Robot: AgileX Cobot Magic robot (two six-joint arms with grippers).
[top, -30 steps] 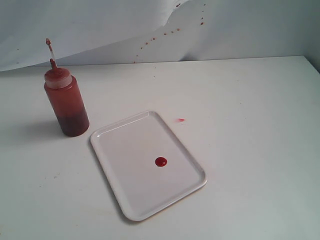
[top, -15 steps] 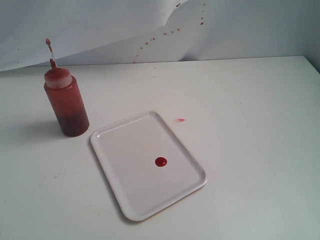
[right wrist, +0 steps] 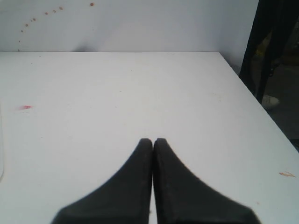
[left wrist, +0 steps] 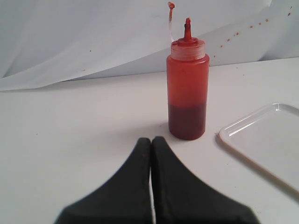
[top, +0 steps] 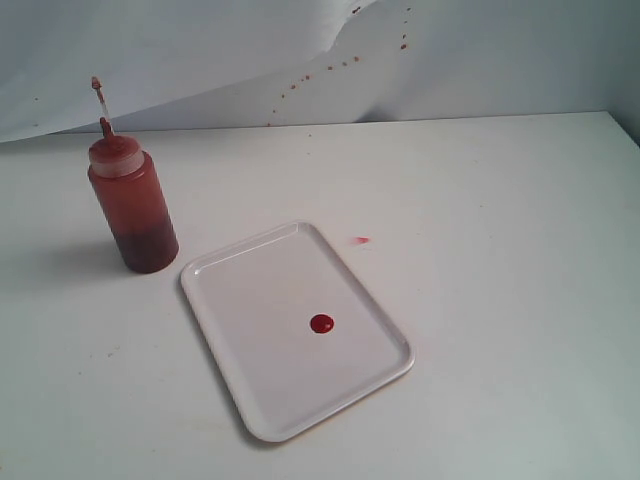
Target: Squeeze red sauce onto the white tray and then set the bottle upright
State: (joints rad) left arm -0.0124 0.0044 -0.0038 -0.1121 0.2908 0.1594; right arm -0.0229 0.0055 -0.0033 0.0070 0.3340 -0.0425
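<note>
The bottle [top: 132, 208] stands upright on the table at the left, tinted red-orange, with a red cap and thin nozzle; it shows in the left wrist view too [left wrist: 187, 88]. Just right of it lies the white tray [top: 250, 290], flat, with a round blob of red sauce [top: 321, 324] near its middle. A corner of the tray [left wrist: 261, 140] appears in the left wrist view. My left gripper [left wrist: 151, 140] is shut and empty, a short way back from the bottle. My right gripper [right wrist: 153, 140] is shut and empty over bare table. Neither gripper appears in the exterior view.
A small pale pink smear [top: 361, 240] marks the table beyond the tray, visible in the right wrist view as well [right wrist: 25, 107]. Red specks [top: 330, 68] dot the white backdrop. The table's right edge [right wrist: 252, 93] drops off beside a dark stand.
</note>
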